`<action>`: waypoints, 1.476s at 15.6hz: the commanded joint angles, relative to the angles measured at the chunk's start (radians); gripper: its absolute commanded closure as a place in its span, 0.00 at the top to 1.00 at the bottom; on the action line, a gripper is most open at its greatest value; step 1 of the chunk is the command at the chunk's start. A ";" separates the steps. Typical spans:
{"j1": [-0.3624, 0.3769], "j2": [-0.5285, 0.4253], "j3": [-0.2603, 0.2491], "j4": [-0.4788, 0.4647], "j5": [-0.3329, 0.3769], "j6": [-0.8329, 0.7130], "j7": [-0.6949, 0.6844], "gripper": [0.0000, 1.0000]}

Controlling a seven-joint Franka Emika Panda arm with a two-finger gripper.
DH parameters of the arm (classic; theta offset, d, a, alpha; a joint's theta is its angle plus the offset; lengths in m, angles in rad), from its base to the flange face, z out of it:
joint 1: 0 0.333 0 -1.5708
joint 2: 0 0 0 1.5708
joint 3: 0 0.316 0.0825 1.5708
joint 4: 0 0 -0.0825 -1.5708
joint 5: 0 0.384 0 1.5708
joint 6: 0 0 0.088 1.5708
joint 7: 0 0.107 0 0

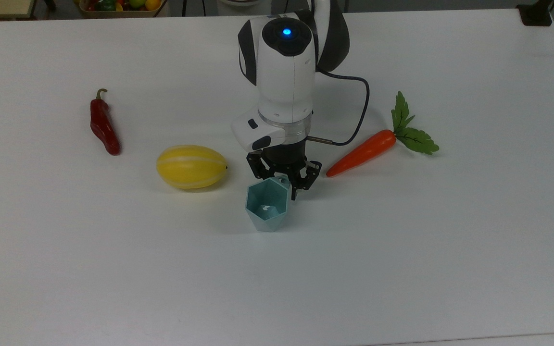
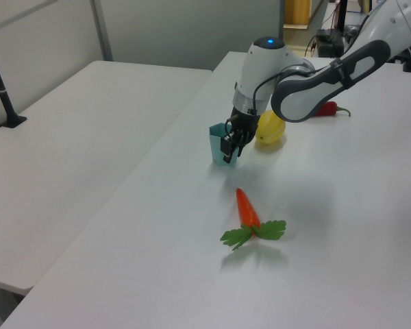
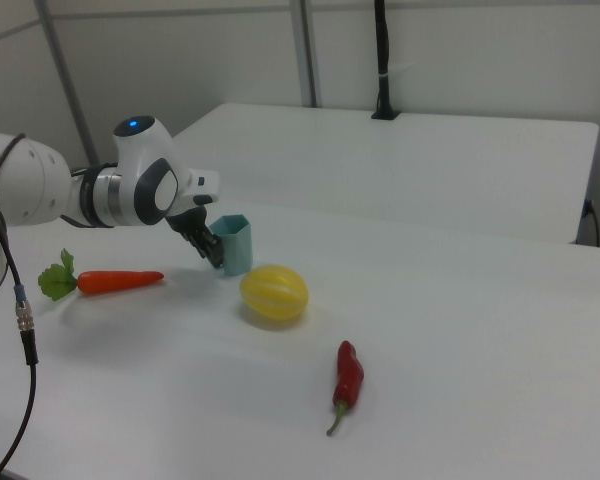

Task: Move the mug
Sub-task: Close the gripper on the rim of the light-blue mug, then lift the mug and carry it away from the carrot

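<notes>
- On the white table (image 1: 450,269) lie four loose things: one mug, one melon, one chili, one carrot. No writing or label can be read on any of them.
- Mug (image 1: 267,205): pale teal, faceted, hexagonal rim, body tapering downward, small looped handle. It stands upright near the table's middle, just beside the melon, nearer the front edge in the top view than the other things.
- Gripper (image 1: 284,181): black fingers sit at the mug's handle side, against the rim; whether they are clamped on it or loose I cannot tell. One white arm (image 1: 284,77) with a blue light on top rises above it.
- Melon (image 1: 191,166): yellow, oval, smooth, with pale stripes.
- Chili (image 1: 104,126): dark red, glossy, curved, with a brownish stem, well apart toward the top view's left edge.
- Carrot (image 1: 363,153): orange, smooth, tapered, with flat green leaves, toward the top view's right edge.
- Cable (image 1: 356,115): one dark loop from the arm's wrist.
</notes>
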 commanded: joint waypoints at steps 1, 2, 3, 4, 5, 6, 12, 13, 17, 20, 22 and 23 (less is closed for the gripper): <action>0.010 -0.001 -0.008 -0.005 -0.026 0.014 0.021 0.26; 0.010 -0.001 -0.008 -0.005 -0.026 0.014 0.021 0.18; 0.010 -0.001 -0.008 -0.006 -0.026 0.014 0.020 0.13; 0.010 -0.001 -0.008 -0.006 -0.026 0.014 0.018 0.08; 0.010 -0.001 -0.008 -0.006 -0.026 0.014 0.018 0.05; 0.010 -0.001 -0.008 -0.006 -0.026 0.014 0.016 0.04; 0.004 -0.021 -0.008 -0.006 -0.026 0.003 0.013 0.00; 0.003 -0.041 -0.008 -0.012 -0.026 0.000 0.013 0.00; -0.001 -0.134 -0.006 -0.028 -0.023 -0.100 0.016 0.00; -0.001 -0.211 0.001 -0.029 -0.009 -0.190 -0.006 0.00; -0.014 -0.257 0.009 -0.028 -0.003 -0.285 -0.052 0.00; -0.039 -0.274 0.040 -0.025 0.008 -0.334 -0.091 0.00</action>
